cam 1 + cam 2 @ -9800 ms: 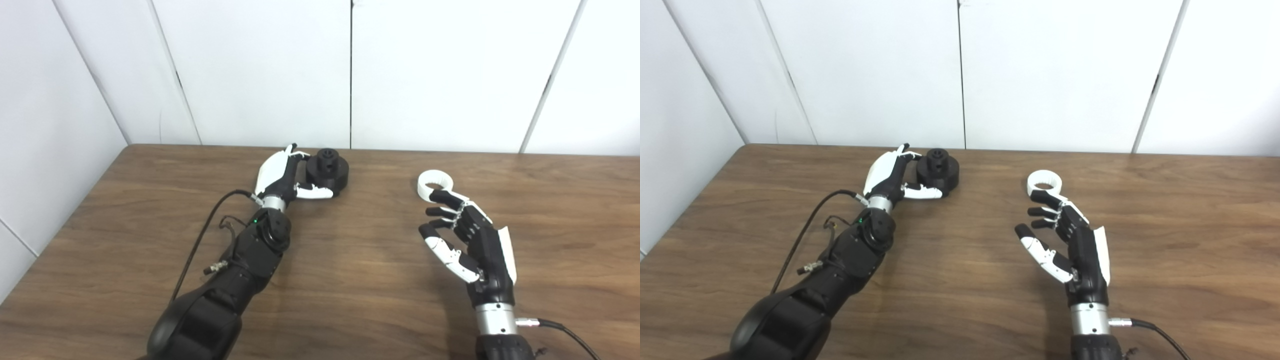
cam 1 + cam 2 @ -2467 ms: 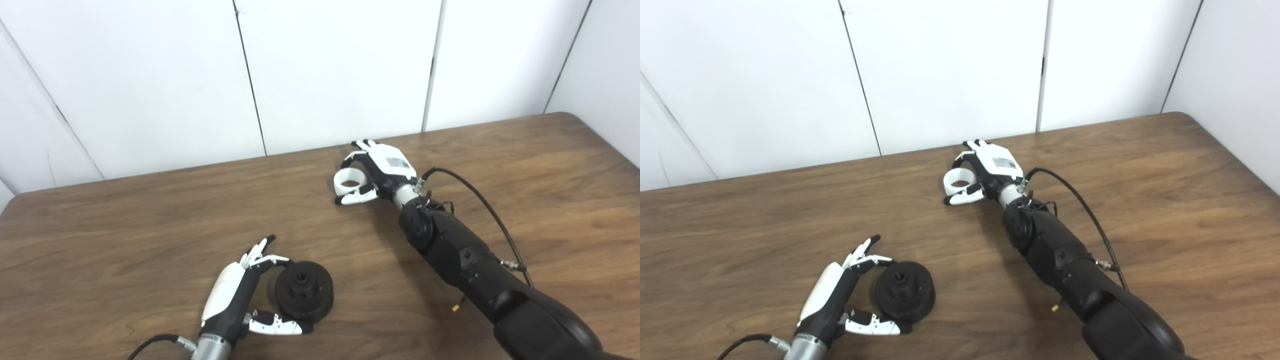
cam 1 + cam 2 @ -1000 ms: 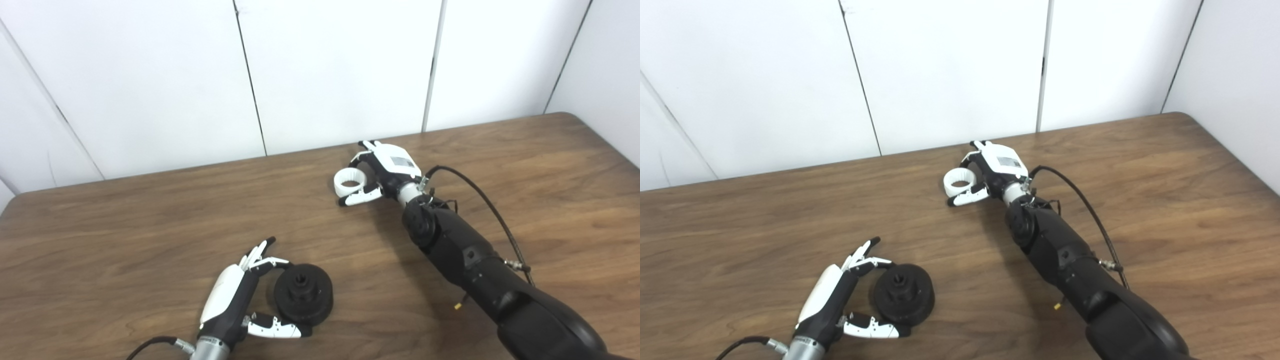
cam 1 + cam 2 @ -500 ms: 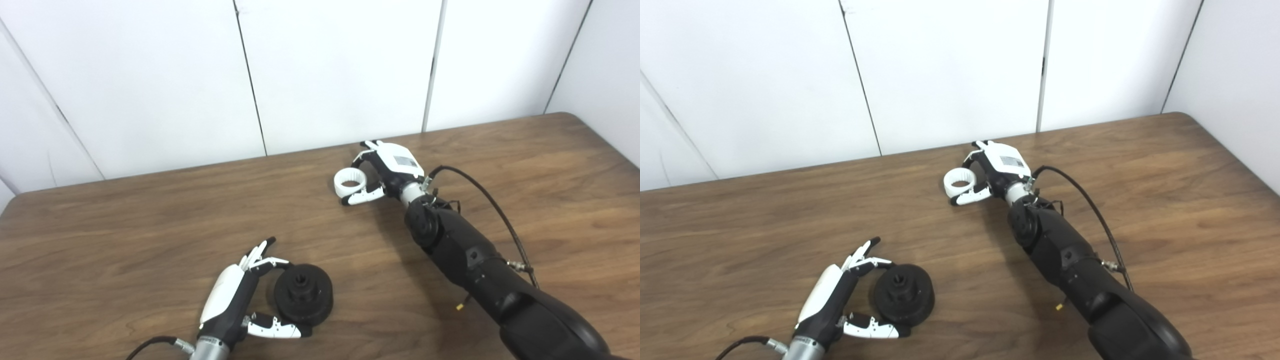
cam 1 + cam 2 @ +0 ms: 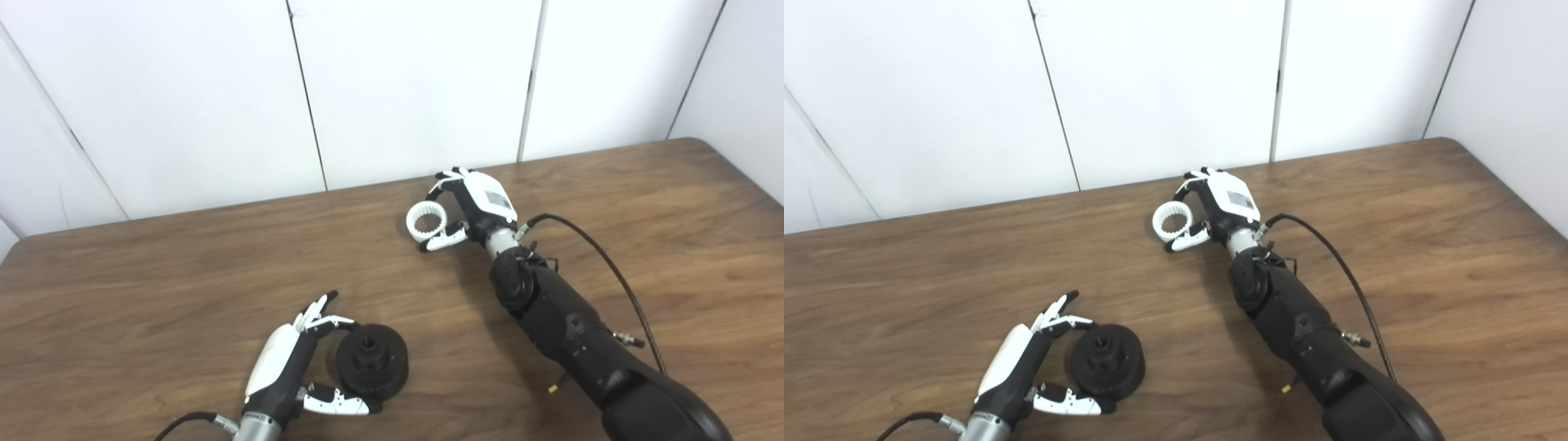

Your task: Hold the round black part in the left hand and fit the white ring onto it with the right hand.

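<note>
Two robot hands, right robot hand (image 5: 474, 205) gripping white ring (image 5: 427, 222) tilted, left robot hand (image 5: 294, 373) cupping black part (image 5: 371, 359), bare table (image 5: 153, 275) between

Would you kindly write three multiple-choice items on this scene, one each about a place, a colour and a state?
1. Where is the round black part?
A. near table edge, by the left hand
B. against the wall
C. in the right hand

2. What colour is the ring?
A. black
B. white
C. red

3. What is the right hand doing?
A. resting open
B. gripping a cable
C. holding the ring, tilted

Answers: 1 A, it sits beside the left hand. 2 B, it is plainly white. 3 C, fingers and thumb pinch it, its toothed inside showing.
</note>
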Action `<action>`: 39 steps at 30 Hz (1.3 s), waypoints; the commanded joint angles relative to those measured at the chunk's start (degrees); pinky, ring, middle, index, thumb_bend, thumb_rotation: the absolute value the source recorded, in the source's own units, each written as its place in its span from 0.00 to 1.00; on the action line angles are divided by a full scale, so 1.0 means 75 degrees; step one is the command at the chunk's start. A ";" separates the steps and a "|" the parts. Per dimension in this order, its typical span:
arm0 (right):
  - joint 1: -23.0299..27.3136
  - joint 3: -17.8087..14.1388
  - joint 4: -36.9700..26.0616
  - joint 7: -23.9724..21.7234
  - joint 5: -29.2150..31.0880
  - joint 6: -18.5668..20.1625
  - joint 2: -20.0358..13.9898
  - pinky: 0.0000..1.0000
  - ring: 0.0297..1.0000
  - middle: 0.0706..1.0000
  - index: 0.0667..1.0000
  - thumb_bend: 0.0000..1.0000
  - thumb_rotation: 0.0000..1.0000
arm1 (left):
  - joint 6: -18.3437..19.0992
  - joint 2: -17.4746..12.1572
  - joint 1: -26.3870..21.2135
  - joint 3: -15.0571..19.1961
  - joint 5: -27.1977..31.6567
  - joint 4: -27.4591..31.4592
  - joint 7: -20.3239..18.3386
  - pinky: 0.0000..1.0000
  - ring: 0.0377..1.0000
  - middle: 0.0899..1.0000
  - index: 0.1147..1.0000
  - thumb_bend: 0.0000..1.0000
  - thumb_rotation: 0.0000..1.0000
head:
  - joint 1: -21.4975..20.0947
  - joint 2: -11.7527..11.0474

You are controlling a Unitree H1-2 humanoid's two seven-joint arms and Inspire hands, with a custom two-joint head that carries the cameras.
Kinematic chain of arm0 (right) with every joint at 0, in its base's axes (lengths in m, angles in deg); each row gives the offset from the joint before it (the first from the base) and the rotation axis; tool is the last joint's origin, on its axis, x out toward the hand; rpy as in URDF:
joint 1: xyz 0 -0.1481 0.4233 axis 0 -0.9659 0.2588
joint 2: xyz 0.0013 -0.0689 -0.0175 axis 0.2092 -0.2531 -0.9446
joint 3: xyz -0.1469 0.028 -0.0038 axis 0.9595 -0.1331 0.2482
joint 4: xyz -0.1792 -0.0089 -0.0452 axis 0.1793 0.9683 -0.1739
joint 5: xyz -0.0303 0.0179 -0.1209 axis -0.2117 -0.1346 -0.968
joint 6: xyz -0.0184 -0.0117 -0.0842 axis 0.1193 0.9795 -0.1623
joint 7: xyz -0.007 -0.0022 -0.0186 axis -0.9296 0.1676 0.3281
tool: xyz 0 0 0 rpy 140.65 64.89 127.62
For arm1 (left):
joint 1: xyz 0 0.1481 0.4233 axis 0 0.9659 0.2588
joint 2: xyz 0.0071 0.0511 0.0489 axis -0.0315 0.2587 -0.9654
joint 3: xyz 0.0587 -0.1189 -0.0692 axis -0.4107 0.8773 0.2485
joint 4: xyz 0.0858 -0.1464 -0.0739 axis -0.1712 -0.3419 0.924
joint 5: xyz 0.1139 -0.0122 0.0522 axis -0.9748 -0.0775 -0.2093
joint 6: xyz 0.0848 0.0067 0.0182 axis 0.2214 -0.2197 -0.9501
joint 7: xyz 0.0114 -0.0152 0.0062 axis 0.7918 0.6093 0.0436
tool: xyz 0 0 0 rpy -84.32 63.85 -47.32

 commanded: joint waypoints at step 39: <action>-0.0874 -0.1357 -0.4691 -0.1554 0.0870 0.0900 -0.0365 0.97 0.96 0.85 0.44 0.52 0.14 | 0.0131 0.0028 -0.0098 -0.0061 -0.0086 0.0010 -0.0033 1.00 1.00 1.00 0.56 0.93 0.23 | 0.0216 0.0046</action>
